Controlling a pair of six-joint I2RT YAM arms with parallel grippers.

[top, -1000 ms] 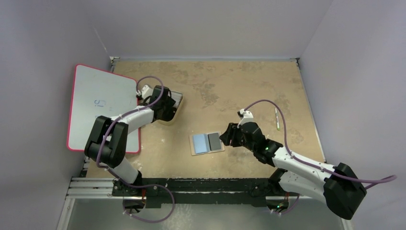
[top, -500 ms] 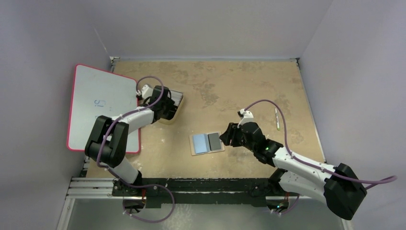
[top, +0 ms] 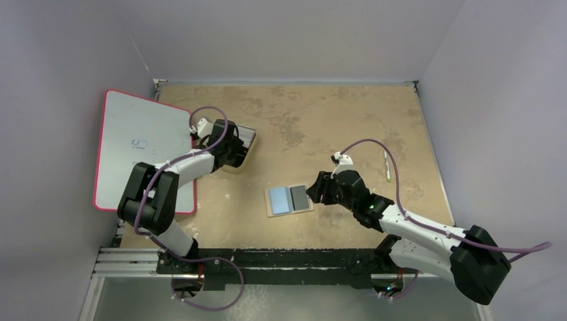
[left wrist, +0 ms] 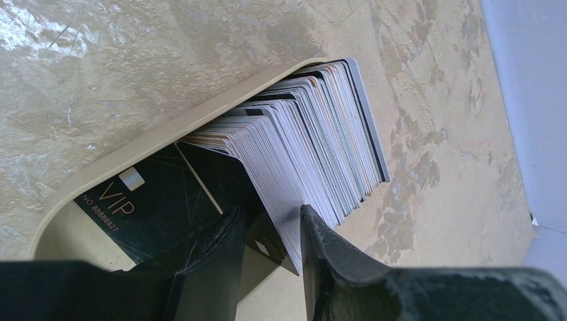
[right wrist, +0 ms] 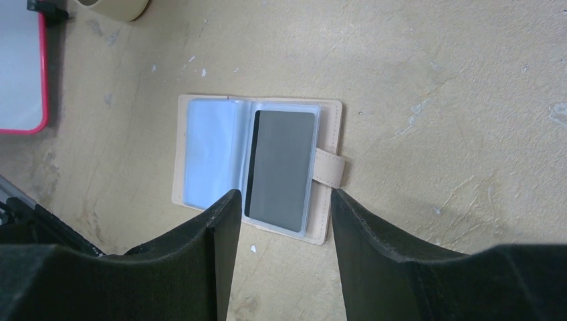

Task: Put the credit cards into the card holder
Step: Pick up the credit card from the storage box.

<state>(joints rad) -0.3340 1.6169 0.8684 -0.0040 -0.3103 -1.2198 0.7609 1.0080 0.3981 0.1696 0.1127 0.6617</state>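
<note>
With the left gripper (left wrist: 271,221): down at the near end of the rounded pale-yellow plastic tray (left wrist: 167,127), straddling the last few of the thin plastic credit cards (left wrist: 314,140). Fingers drawn close, card edges between them — cannot tell whether truly pinching or only bracketing. Probably set there to peel a card or two off the end of the pack rather than dig into its middle. Cards packed face to face, standing on edge and leaning, mostly pale grey-white, in a row running away from the fingers along the tray's length. Lying flat on the tray floor beside them, a black card (left wrist: 147,207) marked VIP.

With the right gripper (right wrist: 284,200): hanging above the small tan-beige bifold card holder (right wrist: 210,147), jaws spread wide, gripping nothing — likely waiting to steady the holder or help at a pocket. Holder open and flat near the middle of the mottled brown table (top: 321,120), well apart from the tray. Spread length lying roughly left to right, slightly tilted, strap tab (right wrist: 329,167) pointing toward the right arm. Blue-grey left pocket seemingly bare; a dark grey card (right wrist: 281,167) in the right pocket, long axis parallel to the spine. Near the tray, on the left, the big pink-framed whiteboard (top: 137,144).
</note>
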